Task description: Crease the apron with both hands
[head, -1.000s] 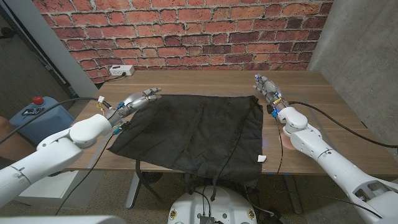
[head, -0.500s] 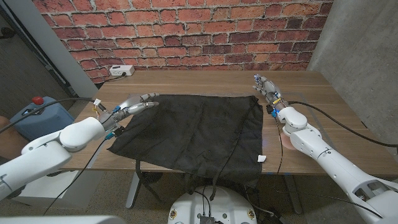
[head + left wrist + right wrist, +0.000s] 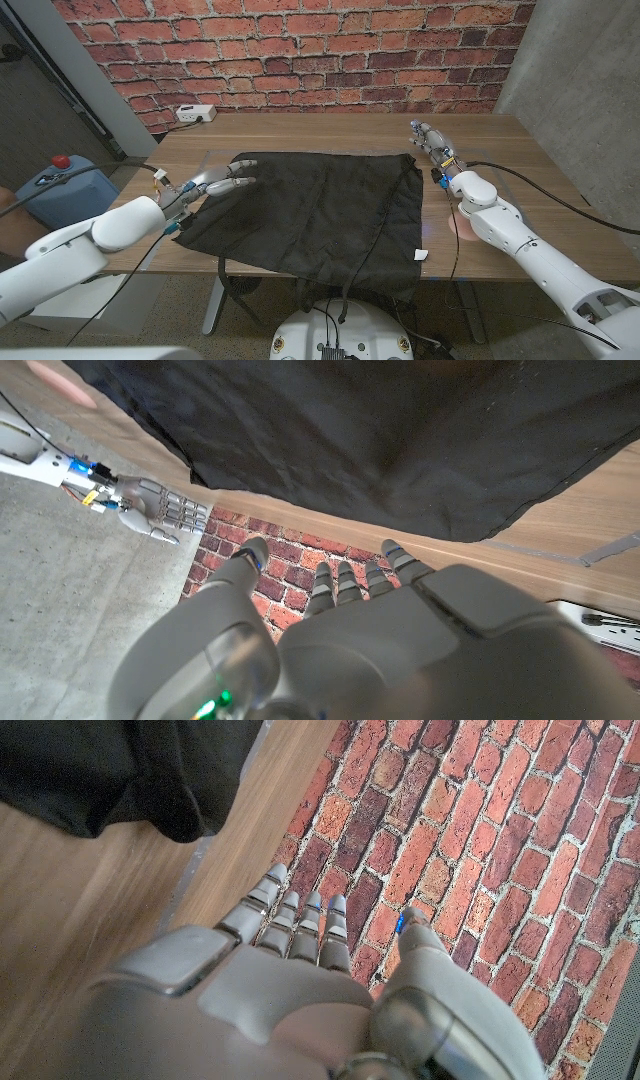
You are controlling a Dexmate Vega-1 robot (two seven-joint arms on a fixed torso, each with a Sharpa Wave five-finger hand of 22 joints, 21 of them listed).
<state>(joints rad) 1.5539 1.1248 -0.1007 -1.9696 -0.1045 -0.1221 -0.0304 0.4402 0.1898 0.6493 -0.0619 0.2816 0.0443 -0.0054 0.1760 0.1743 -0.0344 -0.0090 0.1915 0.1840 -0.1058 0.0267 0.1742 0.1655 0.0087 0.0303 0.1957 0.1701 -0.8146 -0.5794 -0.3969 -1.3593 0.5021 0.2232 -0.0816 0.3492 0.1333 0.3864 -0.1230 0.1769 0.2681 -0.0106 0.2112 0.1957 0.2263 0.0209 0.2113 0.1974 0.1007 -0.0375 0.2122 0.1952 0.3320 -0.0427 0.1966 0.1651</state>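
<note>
A: Where is the apron (image 3: pixel 310 205)?

B: It is a black cloth spread over the middle of the wooden desk (image 3: pixel 500 140), its near edge hanging over the desk's 6 o'clock side, with thin straps trailing down there. A small white tag (image 3: pixel 422 254) sits at its near right corner.

A: And the left hand (image 3: pixel 222 180)?

B: It is at the apron's 9 o'clock edge, over the far left corner, fingers (image 3: pixel 243 164) stretched out and slightly apart, reaching toward 3 o'clock. It grips nothing. The fingertips hover above the cloth, not touching it.

A: The right hand (image 3: pixel 430 140)?

B: At the apron's far right corner, toward 2 o'clock, just beside the cloth, well above bare wood. Its fingers are straight, close together and hold nothing. In the right wrist view the fingers (image 3: pixel 290 920) point toward the brick wall (image 3: pixel 470 840), with the apron's corner (image 3: pixel 190 810) near them.

A: Anything else around?

B: A white power strip (image 3: pixel 195 113) lies at the desk's 11 o'clock corner. A blue container with a red button (image 3: pixel 62 160) stands off the desk at 9 o'clock.
</note>
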